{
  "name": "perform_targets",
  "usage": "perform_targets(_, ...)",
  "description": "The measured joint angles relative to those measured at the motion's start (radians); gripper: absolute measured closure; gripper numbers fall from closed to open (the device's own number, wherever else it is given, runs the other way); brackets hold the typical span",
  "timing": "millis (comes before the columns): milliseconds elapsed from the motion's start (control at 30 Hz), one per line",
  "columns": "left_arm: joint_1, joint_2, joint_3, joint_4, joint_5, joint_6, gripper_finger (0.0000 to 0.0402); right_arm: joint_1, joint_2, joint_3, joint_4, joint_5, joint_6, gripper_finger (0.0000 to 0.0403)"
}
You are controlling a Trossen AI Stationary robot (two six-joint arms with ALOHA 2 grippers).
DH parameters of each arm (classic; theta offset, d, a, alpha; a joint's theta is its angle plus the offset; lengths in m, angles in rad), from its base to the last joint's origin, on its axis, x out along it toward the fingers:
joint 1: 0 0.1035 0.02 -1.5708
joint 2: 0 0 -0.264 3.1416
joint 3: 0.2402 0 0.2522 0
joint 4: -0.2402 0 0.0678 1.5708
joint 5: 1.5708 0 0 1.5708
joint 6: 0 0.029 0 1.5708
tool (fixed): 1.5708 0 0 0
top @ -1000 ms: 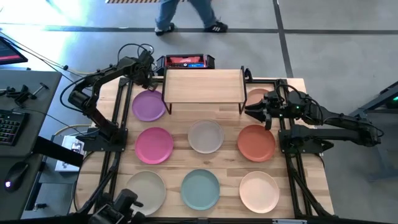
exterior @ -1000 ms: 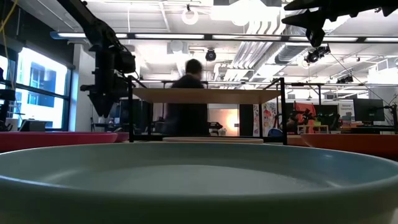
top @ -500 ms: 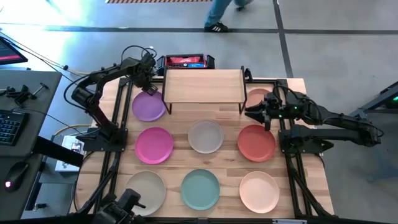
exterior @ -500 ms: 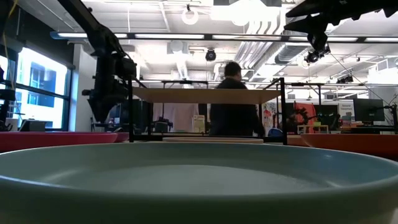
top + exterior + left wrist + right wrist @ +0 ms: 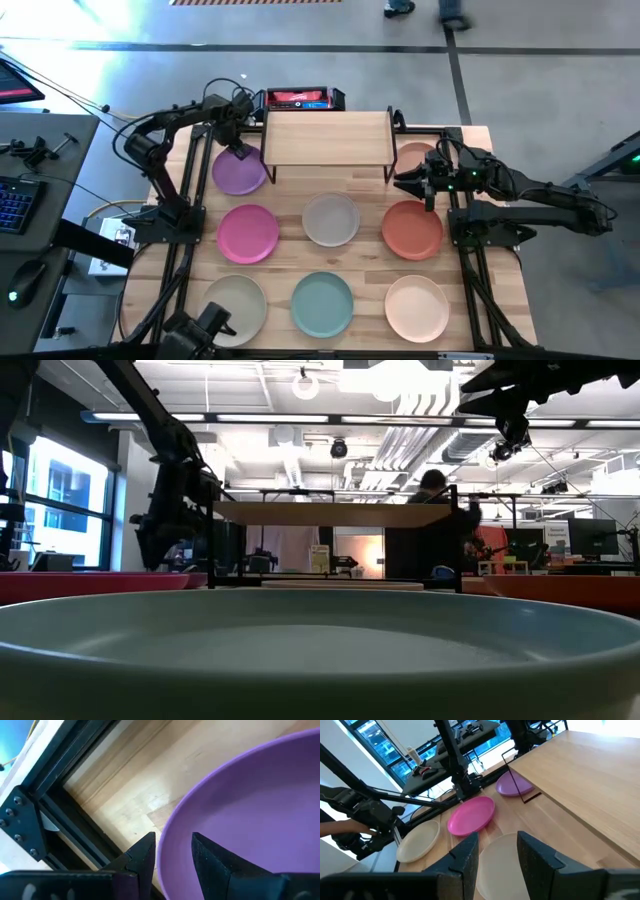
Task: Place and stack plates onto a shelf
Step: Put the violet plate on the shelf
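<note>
The purple plate is lying on the wooden surface, just beside the left end of the shelf. The left gripper is down at the far rim of this plate. In the left wrist view its two fingers are sitting one on each side of the purple plate's rim, with a small gap between them. They are released, not squeezing yet. Only part of the plate is showing there; the rest is cut off.

The shelf top is bare. A peach plate is half hiding behind the right gripper, by the shelf's right legs. That gripper is hanging in the air above the surface, between the shelf and the terracotta plate. Its fingers are spread apart and holding nothing.

The other plates are lying flat and apart from each other: pink, grey, beige, teal and cream. In the low view the teal plate is filling the whole front, so the plates behind it are hard to see.

A red and black box is sitting behind the shelf. A person's feet are walking on the floor far behind. On the side desk, a keyboard is cut off by the edge.
</note>
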Motion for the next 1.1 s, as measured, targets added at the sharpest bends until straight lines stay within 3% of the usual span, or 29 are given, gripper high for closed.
perform_targets(1100,-0.044,0.016,0.005,0.022,-0.026,0.021,0.0284,0.0,0.0,0.0,0.0,0.008,0.0,0.0284)
